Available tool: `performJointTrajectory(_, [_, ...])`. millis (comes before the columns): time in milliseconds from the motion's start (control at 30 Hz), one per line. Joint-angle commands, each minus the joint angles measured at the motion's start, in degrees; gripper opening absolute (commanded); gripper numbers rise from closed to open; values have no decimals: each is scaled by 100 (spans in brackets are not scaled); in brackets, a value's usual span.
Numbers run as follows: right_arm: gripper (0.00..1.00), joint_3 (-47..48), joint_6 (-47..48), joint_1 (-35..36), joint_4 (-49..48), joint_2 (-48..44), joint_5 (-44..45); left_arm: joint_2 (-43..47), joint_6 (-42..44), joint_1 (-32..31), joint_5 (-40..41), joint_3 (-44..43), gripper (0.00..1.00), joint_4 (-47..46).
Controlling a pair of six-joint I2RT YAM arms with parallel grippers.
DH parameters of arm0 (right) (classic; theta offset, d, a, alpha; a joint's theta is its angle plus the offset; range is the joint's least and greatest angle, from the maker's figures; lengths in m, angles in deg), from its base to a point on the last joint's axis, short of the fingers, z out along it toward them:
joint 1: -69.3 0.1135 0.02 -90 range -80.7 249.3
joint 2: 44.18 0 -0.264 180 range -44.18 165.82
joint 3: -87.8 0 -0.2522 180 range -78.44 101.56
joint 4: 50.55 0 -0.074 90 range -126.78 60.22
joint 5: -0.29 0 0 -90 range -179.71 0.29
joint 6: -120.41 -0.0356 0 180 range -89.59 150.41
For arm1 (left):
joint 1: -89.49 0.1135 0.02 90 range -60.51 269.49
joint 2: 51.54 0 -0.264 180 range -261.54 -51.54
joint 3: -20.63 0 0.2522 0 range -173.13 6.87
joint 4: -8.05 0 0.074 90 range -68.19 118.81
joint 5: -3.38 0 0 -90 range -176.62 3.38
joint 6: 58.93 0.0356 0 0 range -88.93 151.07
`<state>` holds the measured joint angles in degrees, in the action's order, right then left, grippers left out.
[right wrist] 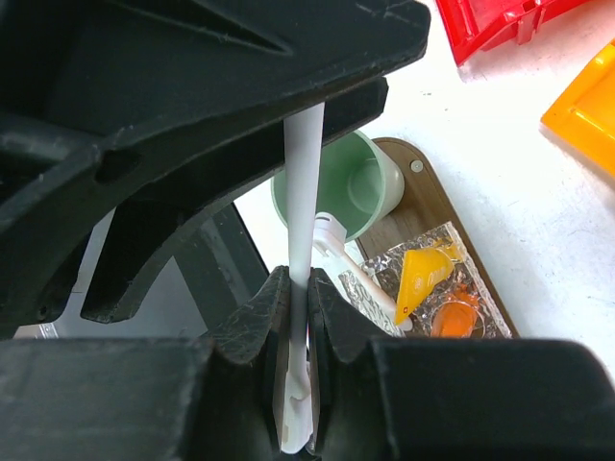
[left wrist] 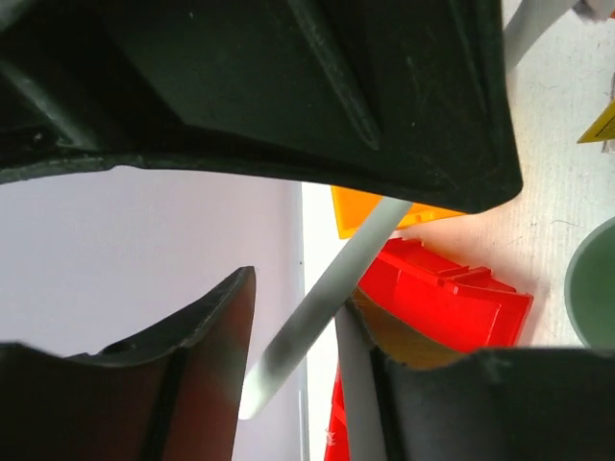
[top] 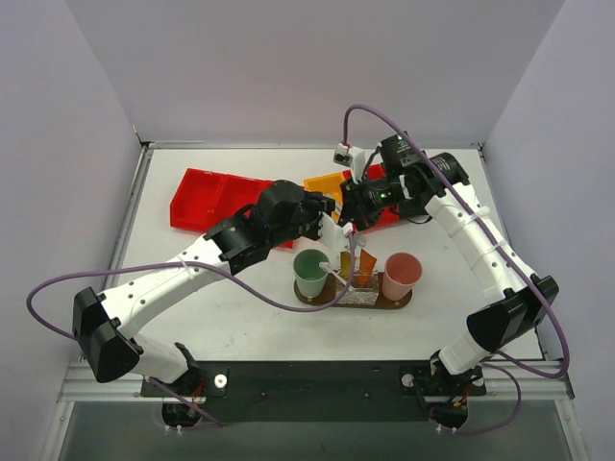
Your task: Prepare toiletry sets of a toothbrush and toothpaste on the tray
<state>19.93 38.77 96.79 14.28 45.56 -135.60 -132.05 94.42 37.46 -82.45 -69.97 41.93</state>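
Closest to the right wrist camera, the right pincer (right wrist: pixel 300 298) was seen clamped on a white toothbrush (right wrist: pixel 303 182), its two fingers pressed together on the slim handle. The same handle was seen from the left wrist, running slantwise between the fingers of the left pincer (left wrist: pixel 301 286). Those fingers stood apart, with a gap left on one side of the handle. From above, both pincers were found close together just beyond the far edge of the tray (top: pixel 396 303), with the toothbrush held over it. Whether its lower end touched anything could not be told.

The tray was laid near the middle of the tabletop (top: pixel 240 317), somewhat toward the near edge. Three cups were stood on it in a row: a green cup (top: pixel 310 272) at the left end, a clear cup (top: pixel 357 283) in the middle and a pink cup (top: pixel 402 274) at the right end. An orange toothpaste tube, a yellow one and a second toothbrush (right wrist: pixel 360 279) were seen in the clear cup. A red bin (top: pixel 216 197) and an orange bin (top: pixel 325 182) were set toward the far edge.
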Motion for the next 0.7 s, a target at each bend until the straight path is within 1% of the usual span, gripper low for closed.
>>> performJointTrajectory(0, [0,-81,17,38,96,-202,-219,71,89,-70,278,-7,39,-456])
performJointTrajectory(67, [0,-81,8,38,96,-193,-245,71,142,-105,330,37,31,-447])
performJointTrajectory(100, [0,-72,8,38,105,-176,-245,71,177,-140,400,55,24,-447])
performJointTrajectory(200, [0,-46,-10,38,105,-132,-271,53,344,-246,611,143,18,-544])
performJointTrajectory(300, [0,-11,-10,38,105,-105,-298,27,484,-316,822,265,0,-693])
performJointTrajectory(400, [4,42,-36,38,105,-79,-307,0,529,-360,928,283,0,-799])
performJointTrajectory(433, [13,60,-45,38,96,-61,-298,9,529,-360,928,266,0,-790])
performJointTrajectory(533, [28,165,-71,29,105,-52,-166,0,573,-395,920,248,0,-694])
performJointTrajectory(667, [38,586,-159,-15,114,-35,71,18,643,-466,937,336,0,-614])
